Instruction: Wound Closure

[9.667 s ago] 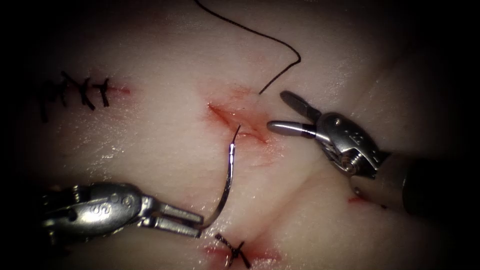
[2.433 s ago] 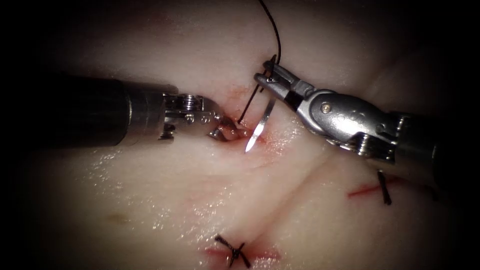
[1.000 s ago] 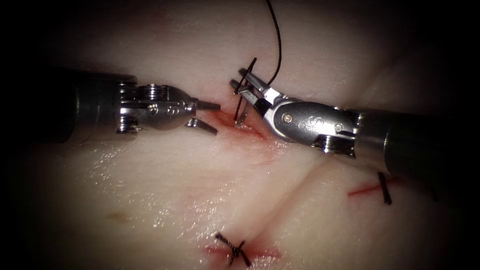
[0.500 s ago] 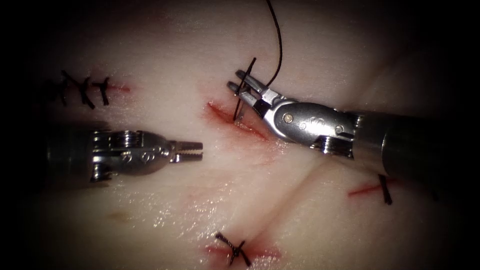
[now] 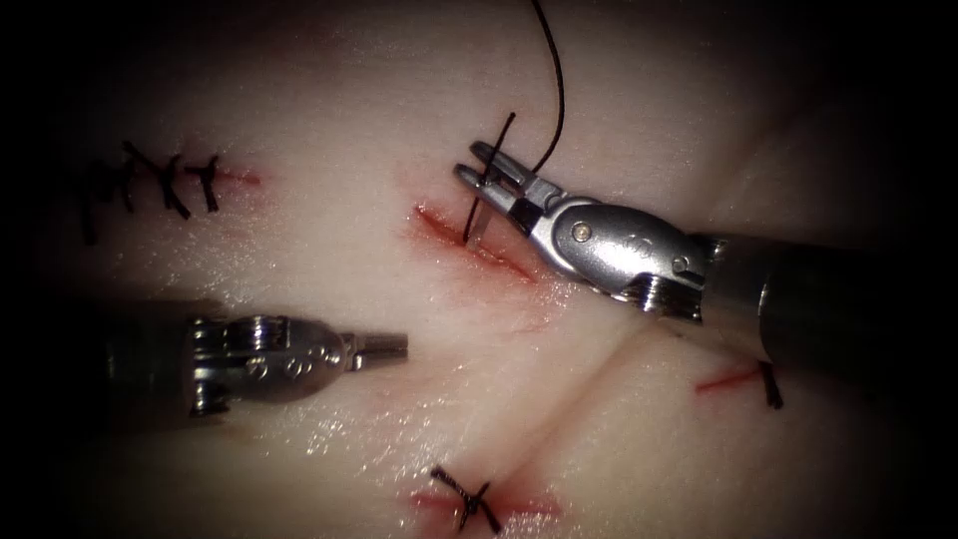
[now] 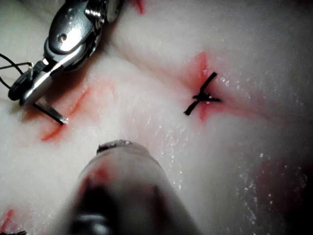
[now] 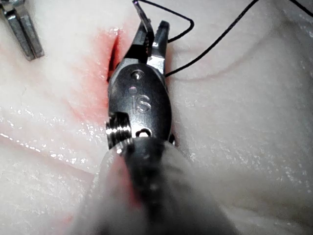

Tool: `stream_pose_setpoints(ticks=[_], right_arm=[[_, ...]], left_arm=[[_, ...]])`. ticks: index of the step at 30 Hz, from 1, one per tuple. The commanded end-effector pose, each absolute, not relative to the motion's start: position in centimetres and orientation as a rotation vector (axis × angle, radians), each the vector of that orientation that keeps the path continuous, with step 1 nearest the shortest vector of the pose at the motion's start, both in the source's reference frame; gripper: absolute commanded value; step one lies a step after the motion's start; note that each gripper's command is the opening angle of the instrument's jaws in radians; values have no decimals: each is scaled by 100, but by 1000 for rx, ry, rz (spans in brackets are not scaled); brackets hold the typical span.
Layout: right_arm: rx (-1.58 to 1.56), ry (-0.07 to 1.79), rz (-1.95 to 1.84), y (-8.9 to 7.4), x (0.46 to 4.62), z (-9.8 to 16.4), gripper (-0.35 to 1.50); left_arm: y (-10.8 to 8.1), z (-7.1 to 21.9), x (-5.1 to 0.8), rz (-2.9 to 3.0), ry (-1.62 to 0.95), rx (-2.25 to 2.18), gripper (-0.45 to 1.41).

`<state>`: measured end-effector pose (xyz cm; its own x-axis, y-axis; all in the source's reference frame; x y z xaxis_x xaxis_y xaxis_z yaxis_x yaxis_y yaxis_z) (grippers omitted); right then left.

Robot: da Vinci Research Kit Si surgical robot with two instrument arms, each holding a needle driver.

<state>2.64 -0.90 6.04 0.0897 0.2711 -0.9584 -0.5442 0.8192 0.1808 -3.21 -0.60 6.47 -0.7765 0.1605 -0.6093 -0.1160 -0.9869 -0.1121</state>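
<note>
Two hands in the endoscope view. Far left on the tissue: a sutured row of dark stitches. My left hand sits well left of and below the cut, jaws pressed together, holding nothing, not touching the needle. A tied knot lies near the bottom edge, w/ red fluid around it. At the cut, the needle stands steeply, its lower end at the cut's upper edge; can't tell how deep it's in the tissue. My right hand comes in from the right, pinching the needle near its upper end, just by the thread, which runs up and out of view. Further right, one more stitch crosses a red line. Left wrist view: right hand over the needle.
</note>
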Motion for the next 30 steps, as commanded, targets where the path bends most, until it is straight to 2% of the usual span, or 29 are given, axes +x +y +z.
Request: stream_pose_setpoints(ticks=[1,30], right_arm=[[-230,1355,626,-90,272,608,-35],[-40,1381,803,-102,276,612,-35]], left_arm=[[-60,653,-328,2824,-98,-982,-1],[-61,668,-324,2816,-91,-976,-5]])
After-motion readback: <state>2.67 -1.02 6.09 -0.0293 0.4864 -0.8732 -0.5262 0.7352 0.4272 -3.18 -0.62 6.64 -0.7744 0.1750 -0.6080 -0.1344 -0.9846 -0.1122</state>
